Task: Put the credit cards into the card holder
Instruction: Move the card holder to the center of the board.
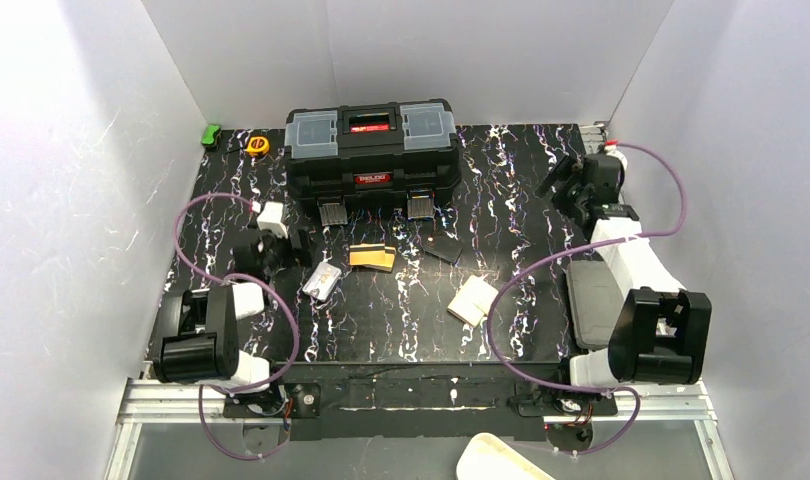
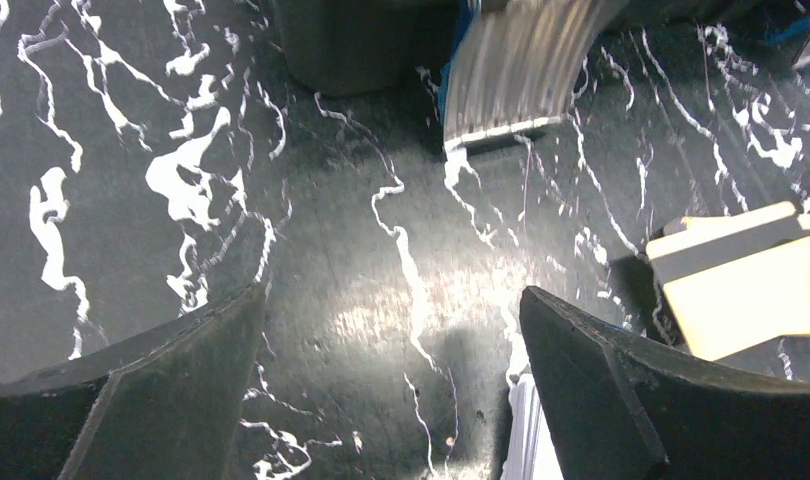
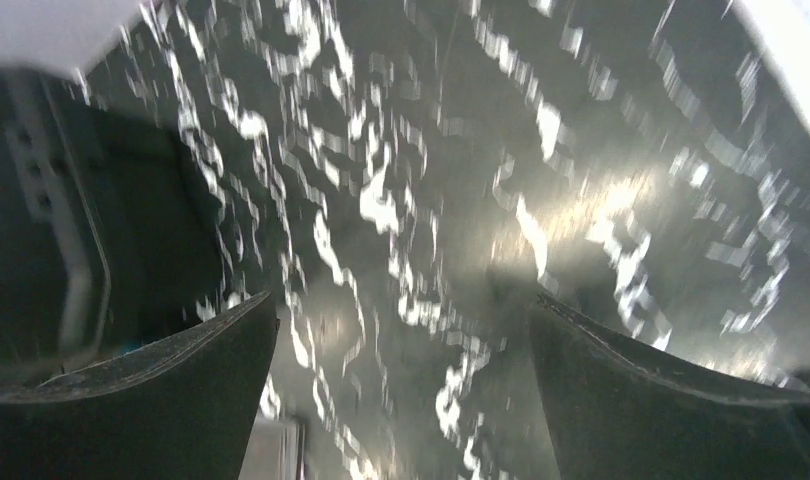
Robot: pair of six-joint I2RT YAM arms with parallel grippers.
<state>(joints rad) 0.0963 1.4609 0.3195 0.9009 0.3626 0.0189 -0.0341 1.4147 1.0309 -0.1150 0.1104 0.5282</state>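
A tan-gold credit card [image 1: 371, 257] with a dark stripe lies in front of the black toolbox; it also shows at the right of the left wrist view [image 2: 751, 295]. A dark card [image 1: 443, 250] lies right of it. The beige card holder [image 1: 473, 300] lies folded towards the table's front middle. A shiny greyish flat piece [image 1: 322, 281] lies left of the tan card. My left gripper [image 1: 297, 243] [image 2: 393, 300] is open and empty over bare table, left of the tan card. My right gripper [image 1: 571, 186] [image 3: 403, 300] is open and empty at the back right, far from the cards.
The black toolbox [image 1: 371, 150] stands at the back middle, its latch [image 2: 511, 70] just ahead of my left gripper. A grey pad [image 1: 593, 300] lies under the right arm. A green item [image 1: 211, 135] and a yellow tape measure [image 1: 258, 145] sit at the back left.
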